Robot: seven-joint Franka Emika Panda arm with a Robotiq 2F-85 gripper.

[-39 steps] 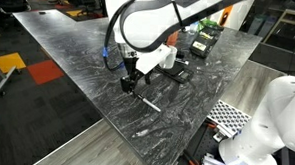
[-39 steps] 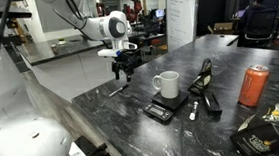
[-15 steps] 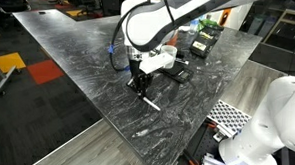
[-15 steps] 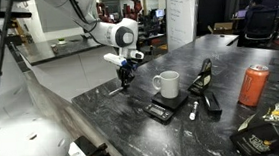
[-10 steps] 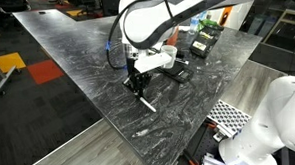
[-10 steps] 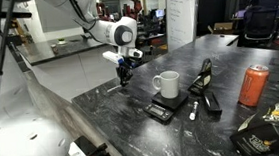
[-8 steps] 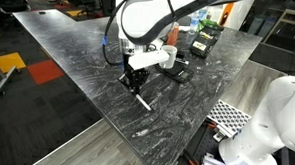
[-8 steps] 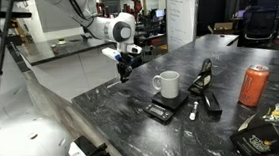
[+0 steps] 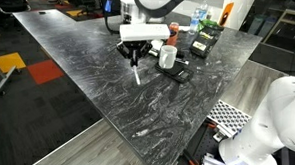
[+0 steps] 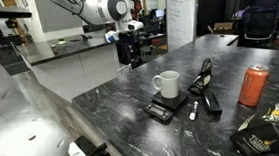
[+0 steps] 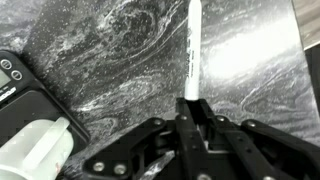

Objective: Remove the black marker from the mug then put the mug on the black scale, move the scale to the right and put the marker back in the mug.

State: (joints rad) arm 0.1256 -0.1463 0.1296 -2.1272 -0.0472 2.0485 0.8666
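Observation:
My gripper (image 9: 135,60) hangs above the marbled tabletop, shut on the upper end of the black marker (image 9: 137,75), which points down with its tip clear of the surface. In the wrist view the marker (image 11: 191,45) looks pale and sticks straight out from between the closed fingers (image 11: 181,112). The white mug (image 10: 166,84) stands upright and empty a short way from the gripper, with its handle to the side. The black scale (image 10: 161,111) lies flat on the table under the mug. In the wrist view, scale (image 11: 25,90) and blurred mug (image 11: 35,150) show at the left.
An orange-red can (image 10: 252,84) stands further along the table, with black gadgets (image 10: 207,83) and a loose white pen (image 10: 193,111) between it and the mug. A dark box (image 9: 202,42) sits behind the mug. The table edge (image 9: 96,110) runs near the gripper.
The gripper has risen from the tabletop with the marker in it, lifting the marker clear and shifting toward the mug. Mug and scale have not moved.

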